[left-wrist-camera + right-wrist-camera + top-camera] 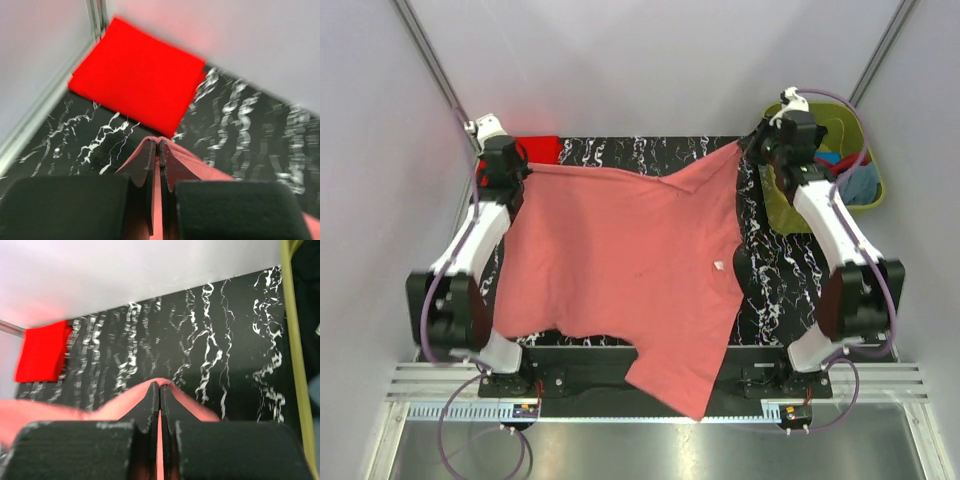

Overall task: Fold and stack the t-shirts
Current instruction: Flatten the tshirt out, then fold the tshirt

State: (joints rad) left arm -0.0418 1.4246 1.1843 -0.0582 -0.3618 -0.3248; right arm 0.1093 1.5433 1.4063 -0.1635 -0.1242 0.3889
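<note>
Left gripper (159, 146), right gripper (159, 386): jaws tight on far corners of salmon pink t-shirt (620, 260)

A spread t-shirt (620, 260) covers most of the bench (770, 270), one near corner hanging over the front edge. The left tool (159, 150) pinches its far-left corner and the right tool (159, 390) its far-right corner. A folded t-shirt (538, 150) lies behind the left tool. A tub (785, 205) stands far right (bundled clothes (855, 180) inside).

1. Pink shirt (620, 260): plain salmon with a small white spot.
2. Red shirt (137, 75), ahead of the left gripper (159, 150): plain bright red.
3. Table (770, 270): black with white marble veins.
4. Tub (790, 215), beside the right gripper (160, 390): olive-green.
</note>
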